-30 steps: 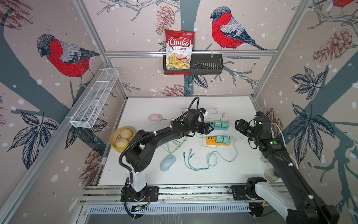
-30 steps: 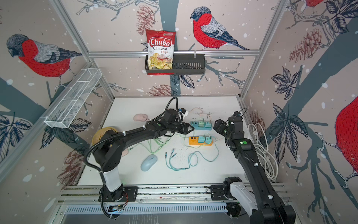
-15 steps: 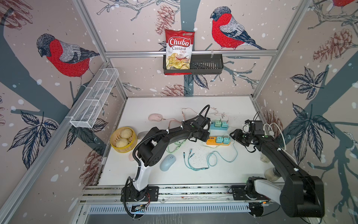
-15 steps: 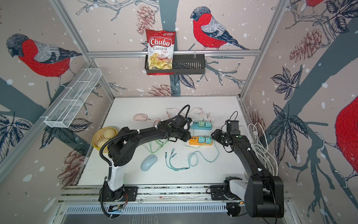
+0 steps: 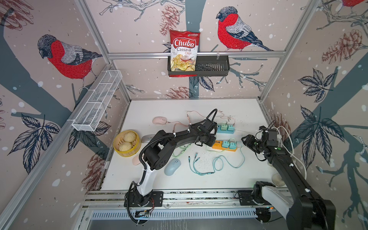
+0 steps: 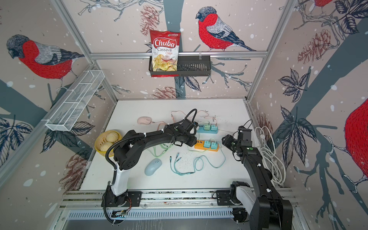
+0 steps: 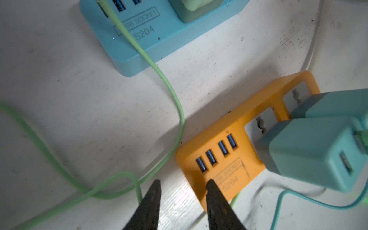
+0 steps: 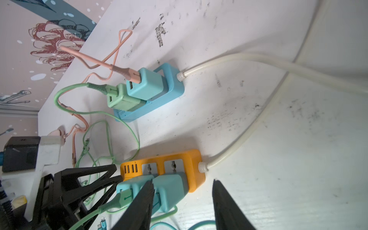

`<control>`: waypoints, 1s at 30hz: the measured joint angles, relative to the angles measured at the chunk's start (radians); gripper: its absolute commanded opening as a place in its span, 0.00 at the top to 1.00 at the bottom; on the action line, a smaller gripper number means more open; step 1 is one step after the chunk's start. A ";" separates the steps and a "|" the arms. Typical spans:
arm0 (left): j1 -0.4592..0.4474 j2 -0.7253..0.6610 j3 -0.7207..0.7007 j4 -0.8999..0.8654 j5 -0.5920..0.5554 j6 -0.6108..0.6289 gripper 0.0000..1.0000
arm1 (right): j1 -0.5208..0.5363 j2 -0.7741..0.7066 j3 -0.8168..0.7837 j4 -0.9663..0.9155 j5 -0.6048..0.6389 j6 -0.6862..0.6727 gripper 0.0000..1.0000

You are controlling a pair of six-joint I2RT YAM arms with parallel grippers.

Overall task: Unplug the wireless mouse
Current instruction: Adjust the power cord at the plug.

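Orange strip [image 7: 235, 123] just beside left tool [image 7: 183, 182]

Open table [image 7: 95, 103] between blue power strip [image 7: 139, 43] and orange power strip [image 7: 225, 175], green cable [image 7: 181, 119] across (teal chargers [image 7: 310, 151] seemingly flush together)

The scuffed white worktop [image 5: 239, 111] carries an orange plastic power strip [image 5: 218, 143]. Behind it lies a blue power strip [image 5: 225, 131], in front loose teal cables [image 5: 219, 157], and to its left a yellow bamboo steamer [image 5: 119, 152].

Bullfinch wallpaper [image 5: 65, 57] — white tabletop [image 5: 179, 107]
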 measured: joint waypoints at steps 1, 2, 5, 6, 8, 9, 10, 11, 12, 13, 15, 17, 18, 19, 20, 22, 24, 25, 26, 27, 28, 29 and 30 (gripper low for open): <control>-0.002 0.007 0.012 0.000 0.006 0.000 0.60 | -0.001 0.005 -0.010 0.005 -0.005 0.001 0.58; -0.004 0.016 0.025 0.000 0.013 0.001 0.60 | -0.003 0.013 -0.018 0.009 -0.013 0.003 0.65; -0.015 0.044 0.057 -0.012 0.018 0.010 0.63 | -0.006 0.041 -0.042 0.022 -0.043 0.023 0.75; -0.017 0.050 0.062 -0.015 0.017 0.010 0.64 | -0.006 0.046 -0.054 0.026 -0.055 0.023 0.75; -0.019 0.058 0.068 -0.016 0.023 0.011 0.66 | -0.005 0.050 -0.080 0.036 -0.080 0.023 0.74; -0.019 0.060 0.068 -0.014 0.026 0.011 0.66 | -0.004 0.052 -0.090 0.040 -0.094 0.023 0.72; -0.019 0.060 0.066 -0.011 0.027 0.011 0.66 | 0.002 0.053 -0.099 0.042 -0.104 0.023 0.70; -0.019 0.060 0.063 -0.006 0.030 0.011 0.66 | 0.011 0.053 -0.107 0.047 -0.113 0.023 0.68; -0.019 0.061 0.060 0.000 0.033 0.011 0.66 | 0.024 0.053 -0.111 0.048 -0.118 0.022 0.68; -0.019 0.062 0.060 0.002 0.035 0.011 0.66 | 0.040 0.051 -0.114 0.048 -0.118 0.022 0.67; -0.018 0.072 0.066 0.011 0.041 0.011 0.66 | 0.079 0.044 -0.121 0.062 -0.123 0.023 0.67; -0.018 0.089 0.084 0.023 0.048 0.011 0.66 | 0.124 0.038 -0.129 0.083 -0.128 0.026 0.67; -0.018 0.097 0.094 0.023 0.050 0.011 0.66 | 0.142 0.037 -0.133 0.093 -0.128 0.032 0.67; -0.018 0.106 0.107 0.023 0.051 0.011 0.66 | 0.164 0.038 -0.138 0.102 -0.125 0.043 0.67; -0.017 0.115 0.121 0.023 0.051 0.011 0.66 | 0.188 0.038 -0.142 0.110 -0.122 0.054 0.67; -0.015 0.136 0.150 0.023 0.051 0.014 0.67 | 0.237 0.041 -0.148 0.130 -0.121 0.067 0.67; -0.013 0.156 0.181 0.014 0.058 0.018 0.67 | 0.282 0.048 -0.150 0.149 -0.113 0.083 0.67; -0.010 0.166 0.200 -0.003 0.061 0.018 0.67 | 0.306 0.052 -0.150 0.159 -0.111 0.093 0.67; -0.008 0.176 0.220 -0.010 0.061 0.020 0.67 | 0.328 0.055 -0.150 0.171 -0.110 0.108 0.67; -0.004 0.187 0.238 -0.016 0.063 0.023 0.68 | 0.343 0.058 -0.150 0.179 -0.107 0.108 0.65; 0.000 0.198 0.260 -0.026 0.064 0.031 0.68 | 0.357 0.058 -0.150 0.189 -0.104 0.111 0.63; 0.003 0.211 0.284 -0.037 0.065 0.037 0.68 | 0.365 0.056 -0.150 0.194 -0.101 0.117 0.62; 0.006 0.220 0.300 -0.045 0.064 0.037 0.68 | 0.367 0.049 -0.150 0.196 -0.095 0.128 0.62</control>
